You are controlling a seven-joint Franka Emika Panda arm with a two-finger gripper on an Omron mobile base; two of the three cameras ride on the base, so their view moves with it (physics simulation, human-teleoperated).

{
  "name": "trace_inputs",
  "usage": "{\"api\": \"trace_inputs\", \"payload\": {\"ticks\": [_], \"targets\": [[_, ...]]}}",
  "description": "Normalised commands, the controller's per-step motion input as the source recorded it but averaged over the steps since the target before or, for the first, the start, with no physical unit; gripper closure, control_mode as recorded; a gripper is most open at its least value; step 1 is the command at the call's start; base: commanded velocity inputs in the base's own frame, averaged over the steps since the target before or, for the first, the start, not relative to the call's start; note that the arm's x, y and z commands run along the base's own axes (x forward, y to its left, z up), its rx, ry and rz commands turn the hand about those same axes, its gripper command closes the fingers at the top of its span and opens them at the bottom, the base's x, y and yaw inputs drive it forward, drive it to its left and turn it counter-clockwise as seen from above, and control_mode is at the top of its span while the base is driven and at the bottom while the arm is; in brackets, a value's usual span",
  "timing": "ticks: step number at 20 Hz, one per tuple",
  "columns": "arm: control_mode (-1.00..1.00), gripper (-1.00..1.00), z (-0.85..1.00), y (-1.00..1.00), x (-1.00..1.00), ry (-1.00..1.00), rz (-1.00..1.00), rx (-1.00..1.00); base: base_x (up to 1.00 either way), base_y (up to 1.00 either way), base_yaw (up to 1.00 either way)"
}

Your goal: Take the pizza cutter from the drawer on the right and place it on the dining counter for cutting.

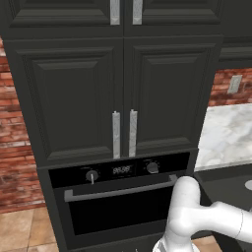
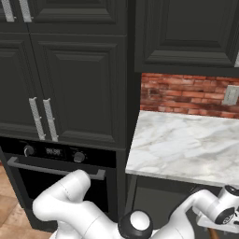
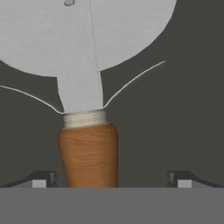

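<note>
Cutter: in my hand view the pizza cutter (image 3: pixel 87 109) lies flat on a dark surface, which I take to be the floor of the right-hand drawer; its round silver wheel is toward the top of the view and its brown wooden handle points back at me

Why it lies so: laid flat with the handle nearest the hand, it offers the narrow wooden part as the natural place to grasp, so I judge the hand was lined up along the tool's length for that reason

Gripper: the gripper (image 3: pixel 111 179) is spread as wide as it goes; one dark fingertip (image 3: pixel 41 180) stands well left of the handle and the other well right, with the handle between them but nearer the left one

Contact: I see nothing pinched and no fingertip touching the wood

Arm: from the right base view the arm (image 2: pixel 205 205) reaches low to the right, under the marble counter (image 2: pixel 186 144) beside the oven (image 2: pixel 60 168)

Step in hand: I judge this the final approach before closing on the handle; centring a little first would help

Risk: an off-centre close could nudge the cutter sideways
</note>
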Motion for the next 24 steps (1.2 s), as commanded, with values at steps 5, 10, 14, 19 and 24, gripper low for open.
{"api": "trace_inputs", "payload": {"ticks": [5, 10, 14, 19, 24], "targets": [[-1.0, -1.0, -0.08, 0.0, 0.07, -0.01, 0.0, 0.0, 0.0, 0.0, 0.0], [-1.0, -1.0, -0.02, 0.0, 0.01, 0.0, 0.0, 0.0, 0.0, 0.0, 0.0], [-1.0, -1.0, 0.0, 0.0, 0.0, 0.0, 0.0, 0.0, 0.0, 0.0, 0.0], [-1.0, -1.0, 0.0, 0.0, 0.0, 0.0, 0.0, 0.0, 0.0, 0.0, 0.0], [-1.0, 1.0, 0.0, 0.0, 0.0, 0.0, 0.0, 0.0, 0.0, 0.0, 0.0]]}}
